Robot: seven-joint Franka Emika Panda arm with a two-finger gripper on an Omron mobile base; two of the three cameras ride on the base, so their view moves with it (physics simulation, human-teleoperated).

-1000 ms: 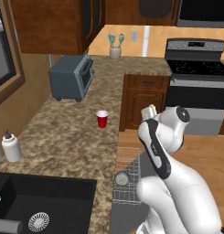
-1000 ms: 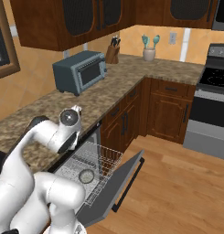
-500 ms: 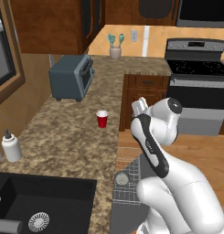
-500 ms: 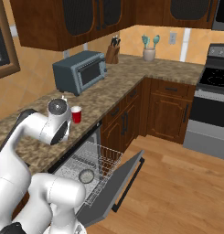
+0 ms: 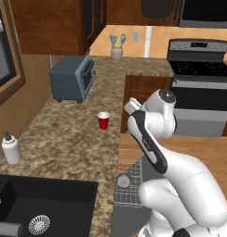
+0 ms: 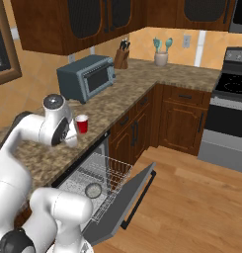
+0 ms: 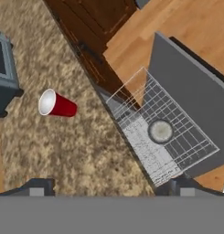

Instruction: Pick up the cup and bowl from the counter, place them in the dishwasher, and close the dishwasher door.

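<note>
Hand view looks down on the counter (image 7: 63, 151), where the cup (image 7: 56, 104) stands upright, mouth up, near the grey toaster (image 7: 2, 75). Nothing lies between it and the gripper (image 7: 109, 186), whose fingers stand wide apart, empty. The bowl (image 7: 160, 130) sits in the dishwasher (image 7: 177, 137) rack over the lowered dishwasher door (image 7: 195, 91).

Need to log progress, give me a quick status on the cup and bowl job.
Tool open, empty, above counter edge. Bowl already in dishwasher rack; cup upright on counter. Dishwasher door open. Nothing between tool and cup.
</note>
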